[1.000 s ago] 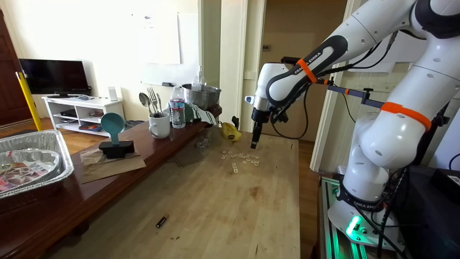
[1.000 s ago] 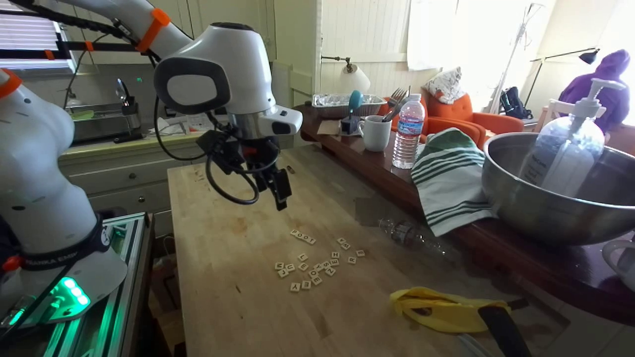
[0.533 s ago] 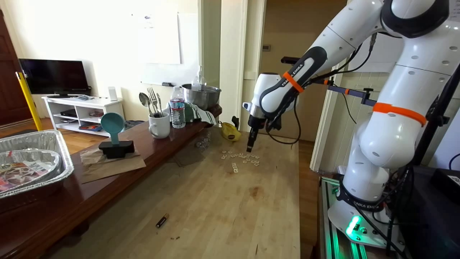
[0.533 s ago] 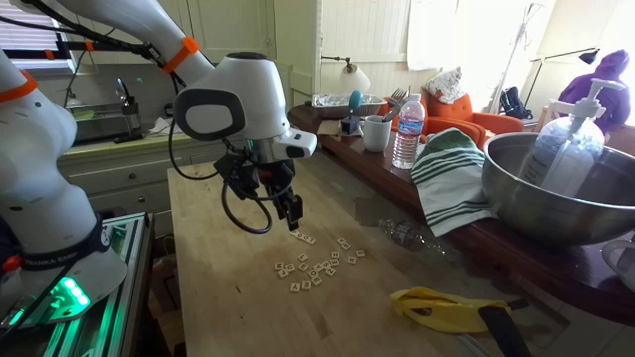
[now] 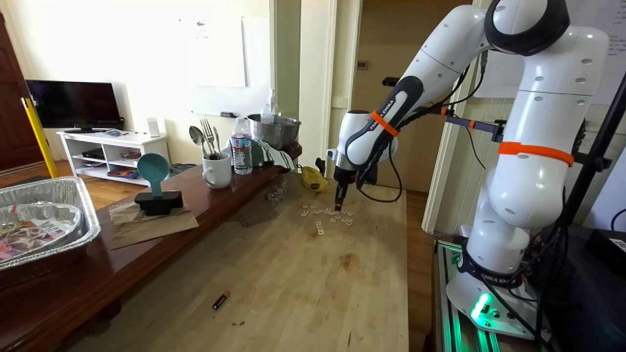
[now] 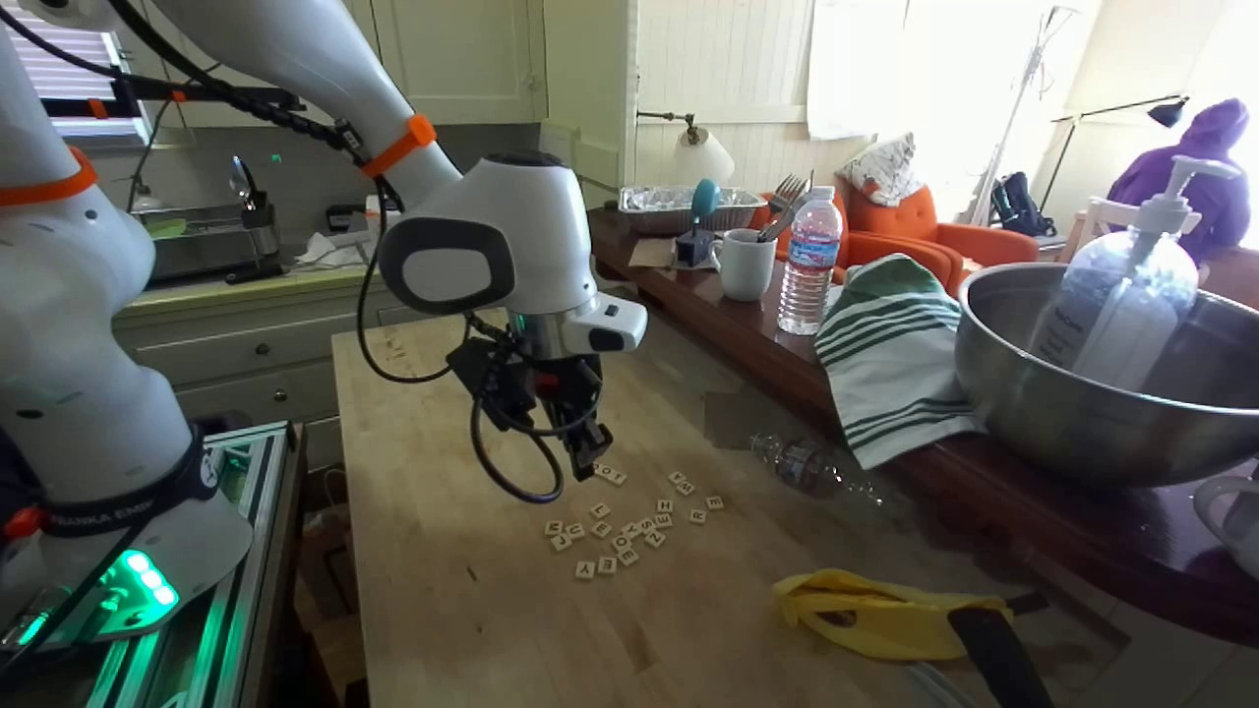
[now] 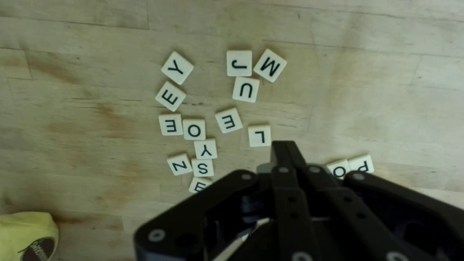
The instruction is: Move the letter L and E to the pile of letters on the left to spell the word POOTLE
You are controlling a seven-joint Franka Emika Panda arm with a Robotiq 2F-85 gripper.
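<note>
Wooden table (image 5: 303,283) in both exterior views. Clenched claw (image 7: 284,144) above, nothing visible in it; height hard to judge. Word row (image 5: 320,228) partly hidden behind it in wrist view, long axis roughly crosswise there. L tile (image 7: 259,136) just left of claw tip, same view; E tile (image 7: 228,120) next beyond, slightly skewed. Both near-square, no clear long axis; letters upside down, tops toward claw's base. Probably next: spread, straddle L tile.
</note>
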